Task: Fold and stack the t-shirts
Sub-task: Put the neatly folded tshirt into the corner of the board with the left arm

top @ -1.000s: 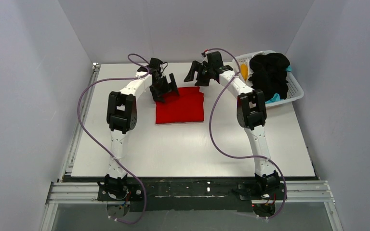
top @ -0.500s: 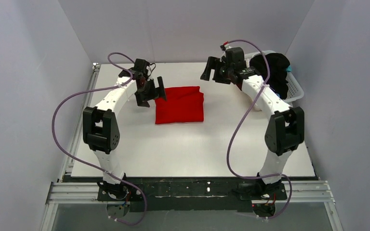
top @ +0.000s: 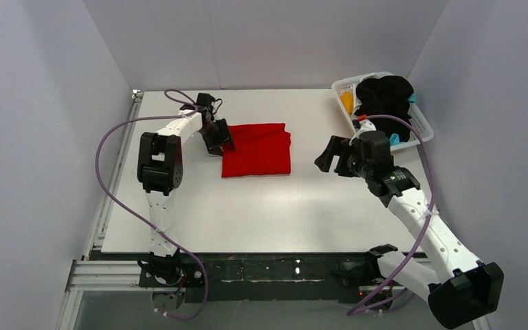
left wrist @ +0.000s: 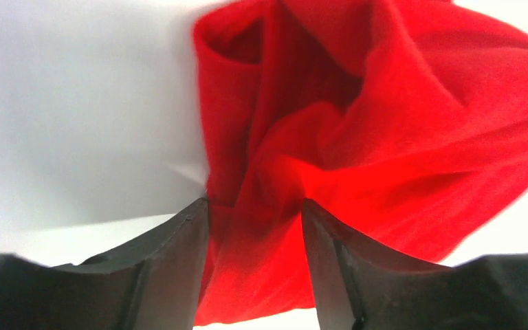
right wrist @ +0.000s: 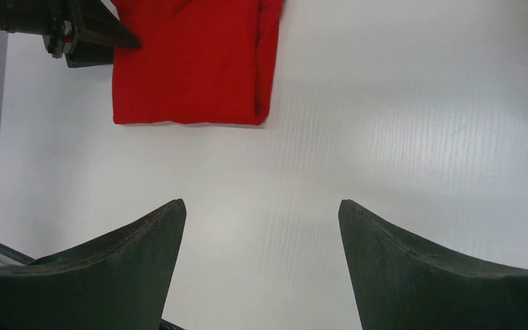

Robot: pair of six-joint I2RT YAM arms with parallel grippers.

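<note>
A bright red t-shirt [top: 258, 150] lies folded into a rectangle at the middle back of the table. My left gripper [top: 221, 139] sits low at its left edge. In the left wrist view, red cloth [left wrist: 385, 137] is bunched up and fills the gap between the jaws of the left gripper [left wrist: 254, 206]. My right gripper [top: 330, 163] hovers open to the right of the shirt, with only bare table between its fingers [right wrist: 144, 261]. The right wrist view shows the red t-shirt [right wrist: 185, 62] ahead. A black t-shirt [top: 385, 103], an orange-yellow one [top: 347, 102] and a teal one [top: 393, 139] are piled in the basket.
The white lattice basket [top: 419, 127] stands at the back right corner of the table [top: 268, 213]. Grey walls close in the left, back and right sides. Purple cables loop off both arms. A metal rail runs along the table's near edge.
The left gripper has dropped onto the red t-shirt's left edge and has its jaws around the cloth, not yet closed. The right arm has swung back from the table's far side toward the right front, still open.
</note>
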